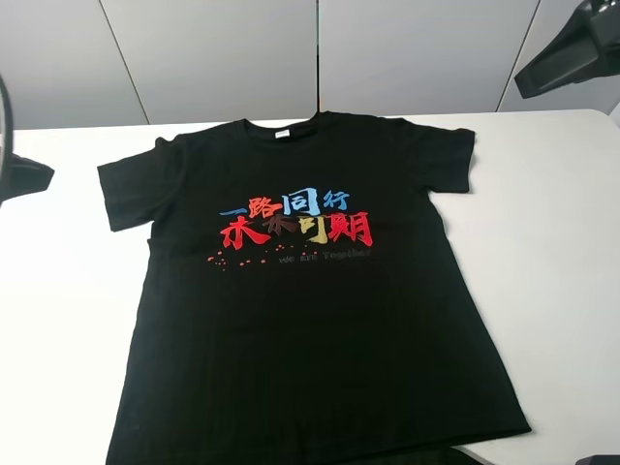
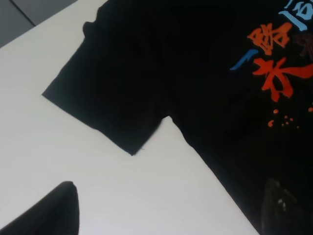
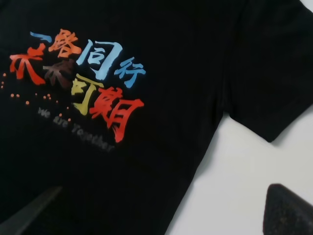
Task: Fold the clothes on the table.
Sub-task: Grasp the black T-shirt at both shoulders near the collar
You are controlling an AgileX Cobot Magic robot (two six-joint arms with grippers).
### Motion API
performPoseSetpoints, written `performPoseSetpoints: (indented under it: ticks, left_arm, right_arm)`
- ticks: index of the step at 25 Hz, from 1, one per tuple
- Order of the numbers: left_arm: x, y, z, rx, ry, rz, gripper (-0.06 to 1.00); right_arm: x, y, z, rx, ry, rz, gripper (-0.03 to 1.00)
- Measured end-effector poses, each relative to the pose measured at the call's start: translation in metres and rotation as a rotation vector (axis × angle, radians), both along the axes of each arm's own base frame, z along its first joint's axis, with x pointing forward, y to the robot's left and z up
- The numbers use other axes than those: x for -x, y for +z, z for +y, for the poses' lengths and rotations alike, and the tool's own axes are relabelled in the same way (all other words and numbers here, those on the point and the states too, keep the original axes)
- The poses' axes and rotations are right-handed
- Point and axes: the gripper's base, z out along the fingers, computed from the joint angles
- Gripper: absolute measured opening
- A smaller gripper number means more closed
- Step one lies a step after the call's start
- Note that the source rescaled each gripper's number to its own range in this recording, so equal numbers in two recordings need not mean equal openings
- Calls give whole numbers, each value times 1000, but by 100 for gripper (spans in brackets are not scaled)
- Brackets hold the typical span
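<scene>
Off to the left, the left gripper (image 1: 19, 179) hangs above the bare white table (image 1: 58, 320). Its jaws are spread wide and hold nothing, and it sits well clear of the cloth. It is on the move ahead of the first fold.

Next comes the left-hand sleeve (image 1: 131, 194), lying flat and splayed outward, an easy edge to pinch.

The black T-shirt (image 1: 310, 320) fills the middle of the table, face up and smoothed out. Its collar (image 1: 281, 126) points toward the far wall. The coloured print (image 1: 295, 228) sits square across the chest, and no fold shows anywhere.

The right-hand sleeve (image 1: 450, 160) is laid out the same way, with open table beyond it.

High at the far right, the right gripper (image 1: 572, 48) is in view with its jaws apart and empty. It too is moving, and the shirt is left unobstructed.
</scene>
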Motion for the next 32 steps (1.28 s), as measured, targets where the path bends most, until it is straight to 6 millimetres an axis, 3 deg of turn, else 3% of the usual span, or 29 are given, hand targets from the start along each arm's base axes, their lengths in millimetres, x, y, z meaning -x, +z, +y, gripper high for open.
performPoseSetpoints:
  ticks: [5, 11, 15, 21, 32]
  left_arm:
    - [-31, -14, -22, -79, -93, 85, 97]
    - [-65, -39, -44, -156, -165, 188, 97]
    - [-76, -60, -55, -250, -230, 242, 97]
    - [-83, -85, -70, -337, -348, 282, 97]
    - [-99, -126, -77, -397, -403, 343, 97]
  right_arm:
    - [-35, -23, 7, 19, 54, 75, 94]
    - [-57, -56, 54, 244, 281, 125, 94]
    - [-69, -79, 72, 393, 338, 91, 94]
    - [-82, -107, 76, 456, 379, 92, 94]
    - [-89, -151, 75, 529, 538, 177, 94]
